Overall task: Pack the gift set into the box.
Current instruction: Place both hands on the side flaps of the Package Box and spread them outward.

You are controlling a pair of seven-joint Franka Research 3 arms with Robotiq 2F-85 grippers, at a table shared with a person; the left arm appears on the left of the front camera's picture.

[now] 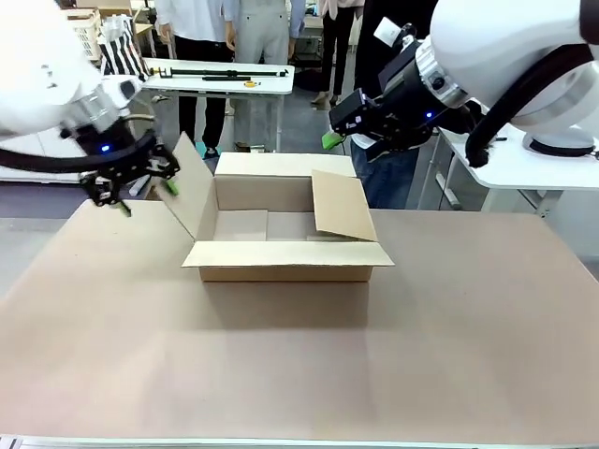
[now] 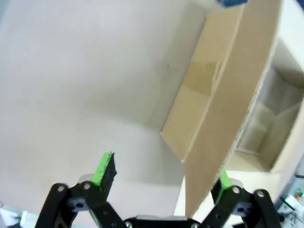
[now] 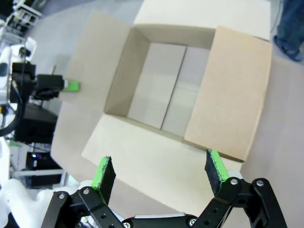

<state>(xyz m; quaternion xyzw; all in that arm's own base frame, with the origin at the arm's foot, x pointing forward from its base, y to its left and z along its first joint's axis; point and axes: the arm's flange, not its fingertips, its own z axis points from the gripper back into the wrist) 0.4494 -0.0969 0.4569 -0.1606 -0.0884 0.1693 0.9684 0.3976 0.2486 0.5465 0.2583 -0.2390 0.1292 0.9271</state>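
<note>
The box point(image 1: 285, 245) stands open in the middle of the table, three flaps spread, the right one folded inward over the opening, and its inside bare. The gift set is out of view. My left gripper point(image 1: 147, 196) is open at the box's left side, and in the left wrist view the left gripper point(image 2: 164, 178) straddles the raised left flap point(image 2: 223, 95), whose edge sits between the fingers. My right gripper point(image 1: 335, 136) hovers above the box's far right corner. Seen from the right wrist, that right gripper point(image 3: 159, 173) is open with nothing in it, looking down into the box point(image 3: 166, 95).
The brown tabletop point(image 1: 299, 365) stretches wide in front of the box. A person point(image 1: 386, 173) stands just beyond the far edge. A white table point(image 1: 220, 73) with dark tools lies farther back, another white table point(image 1: 524, 168) at the right.
</note>
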